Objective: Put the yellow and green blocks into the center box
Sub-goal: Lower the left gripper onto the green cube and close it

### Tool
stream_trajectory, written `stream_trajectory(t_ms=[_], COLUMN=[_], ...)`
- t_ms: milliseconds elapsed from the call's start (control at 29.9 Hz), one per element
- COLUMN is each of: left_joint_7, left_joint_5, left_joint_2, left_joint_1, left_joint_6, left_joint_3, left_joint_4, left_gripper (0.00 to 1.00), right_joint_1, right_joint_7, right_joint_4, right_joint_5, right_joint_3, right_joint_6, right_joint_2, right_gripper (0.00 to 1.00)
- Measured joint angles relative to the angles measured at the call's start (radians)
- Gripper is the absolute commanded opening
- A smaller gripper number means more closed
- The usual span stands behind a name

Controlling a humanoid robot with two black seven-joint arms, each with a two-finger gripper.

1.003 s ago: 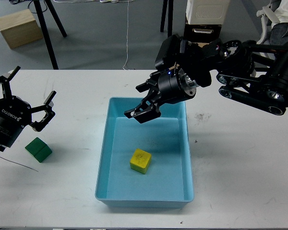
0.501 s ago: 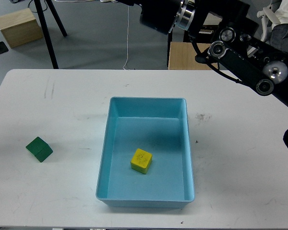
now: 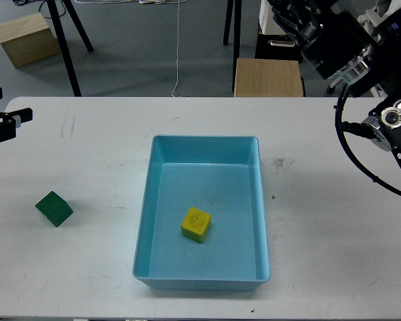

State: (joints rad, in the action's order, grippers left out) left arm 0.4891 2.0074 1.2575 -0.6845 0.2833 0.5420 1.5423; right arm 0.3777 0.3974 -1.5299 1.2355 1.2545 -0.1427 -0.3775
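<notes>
The yellow block lies on the floor of the light blue center box, a little in front of its middle. The green block lies on the white table, left of the box and apart from it. Only a black part of my left gripper shows at the left edge, well behind the green block; its jaws cannot be made out. My right arm reaches up at the top right and its gripper is partly in view at the top edge.
Behind the table stand a wooden-topped stool, black tripod legs and a cardboard box on the floor. The table's front edge runs just in front of the blue box.
My right arm has drawn back from above the box to the top right corner. My left gripper has pulled away from the green block to the left edge. Both blocks stay where they were.
</notes>
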Motion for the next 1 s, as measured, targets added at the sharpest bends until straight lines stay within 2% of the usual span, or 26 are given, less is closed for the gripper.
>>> stream_trajectory(t_ms=[134,234,501,769,1003], left_joint_7=[0.000,0.000,0.000,0.000,-0.001], left_joint_5=[0.114,0.131,0.172,0.174,0.174], left_joint_2=[-0.053,-0.115,-0.240,-0.263,-0.316], left_joint_1=[-0.004,-0.003,-0.004,-0.006,-0.015], left_joint_6=[0.132,0.191,0.205,0.205,0.205], left_joint_3=[-0.021,-0.024,-0.038,-0.091,-0.093], left_joint_4=[0.023,0.020,-0.071,-0.128,-0.244], left_gripper=[0.98,0.99,0.99,0.99,0.99], right_joint_1=[-0.244,-0.364,-0.550,-0.671,-0.704], right_joint_7=[0.000,0.003,0.008,0.009,0.012], right_joint_4=[-0.095,-0.138,-0.157,-0.140,-0.135], right_joint_5=[-0.005,-0.006,-0.007,-0.016,-0.084], right_joint_3=[0.112,0.164,0.234,0.245,0.243], right_joint_6=[0.010,0.020,0.104,0.198,0.212], right_joint_2=[-0.010,-0.006,0.000,0.002,0.002], right_gripper=[0.99,0.99,0.99,0.99,0.99])
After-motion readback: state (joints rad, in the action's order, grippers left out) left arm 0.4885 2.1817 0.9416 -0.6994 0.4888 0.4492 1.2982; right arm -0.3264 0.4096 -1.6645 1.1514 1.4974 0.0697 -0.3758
